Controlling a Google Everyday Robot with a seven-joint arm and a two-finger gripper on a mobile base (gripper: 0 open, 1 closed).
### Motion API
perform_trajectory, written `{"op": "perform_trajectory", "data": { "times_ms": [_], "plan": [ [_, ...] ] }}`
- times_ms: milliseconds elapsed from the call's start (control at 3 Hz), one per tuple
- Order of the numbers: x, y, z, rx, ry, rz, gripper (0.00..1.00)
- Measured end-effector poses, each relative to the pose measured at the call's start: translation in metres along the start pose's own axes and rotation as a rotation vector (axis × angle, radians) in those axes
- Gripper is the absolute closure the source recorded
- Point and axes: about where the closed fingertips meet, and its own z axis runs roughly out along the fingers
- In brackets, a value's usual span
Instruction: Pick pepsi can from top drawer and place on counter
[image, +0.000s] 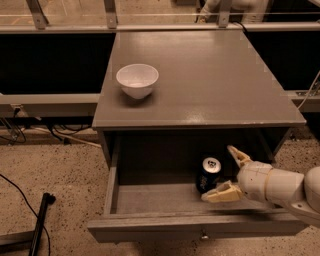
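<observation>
The pincer (218, 173) reaches into the open top drawer (150, 227) from 3 o'clock. Its fingers are spread wide and empty, flanking the upright pepsi can (207, 176), apparently ready to close on it. The tabletop (210, 75) above holds a white bowl (137, 80) at 10 o'clock.

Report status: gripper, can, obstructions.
Open gripper inside the top drawer, fingers flanking the pepsi can. Can upright, not grasped. Only a white bowl on the counter; nothing blocks the can.

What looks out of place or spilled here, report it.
Nothing stands out. The pepsi can stands upright in the open top drawer, the open claw beside it; the white bowl sits upright on the counter.
</observation>
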Motion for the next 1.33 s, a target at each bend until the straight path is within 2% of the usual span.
{"op": "perform_trajectory", "data": {
  "times_ms": [333, 667, 1333],
  "plan": [
    [0.003, 0.001, 0.014, -0.027, -0.020, -0.008, 0.00],
    [0.004, 0.001, 0.024, -0.038, -0.030, -0.013, 0.18],
    [0.002, 0.003, 0.037, -0.047, -0.055, -0.018, 0.64]
  ]
}}
